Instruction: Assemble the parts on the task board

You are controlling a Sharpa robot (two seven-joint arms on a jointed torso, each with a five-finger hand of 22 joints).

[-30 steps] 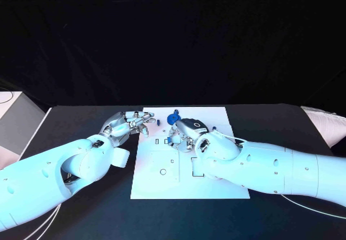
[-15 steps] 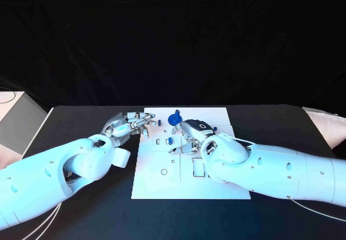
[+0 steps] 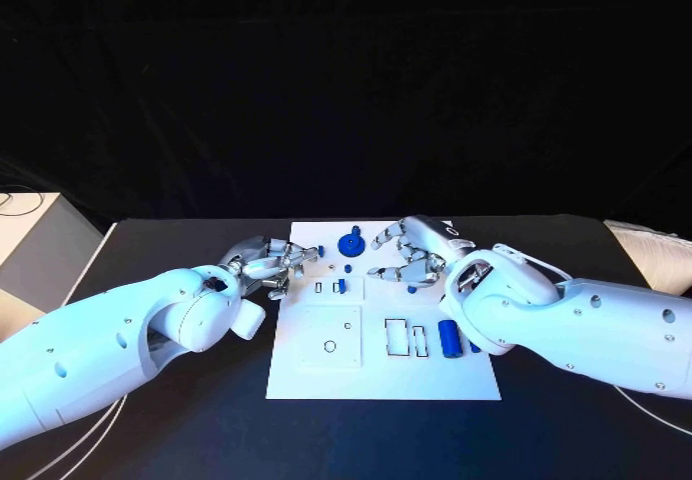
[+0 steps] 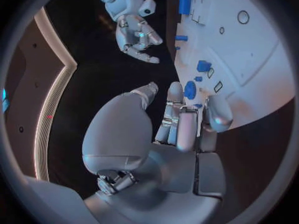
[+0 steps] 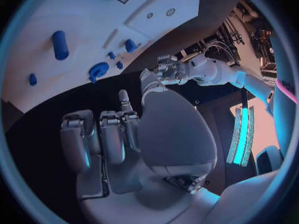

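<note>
The white task board (image 3: 378, 345) lies mid-table. A blue gear (image 3: 351, 240) stands near its far edge. Small blue parts (image 3: 340, 286) sit behind the slots, and a blue cylinder (image 3: 449, 338) lies on the right side. My left hand (image 3: 271, 263) hovers at the board's far left edge with its fingers loosely apart and nothing in them; the gear (image 4: 190, 89) is just beyond its fingertips. My right hand (image 3: 414, 253) hangs over the far right part of the board, fingers curled in and holding nothing. The right wrist view shows the cylinder (image 5: 60, 45) and the gear (image 5: 97, 70).
A pale box (image 3: 32, 240) stands off the table's left side. A white cushion-like thing (image 3: 649, 245) lies at the right edge. Black tabletop (image 3: 173, 420) surrounds the board on all sides.
My right hand has lifted off the middle of the board and drawn back to the far right, uncovering the slots and the blue cylinder. My left hand has stayed near the board's left edge.
</note>
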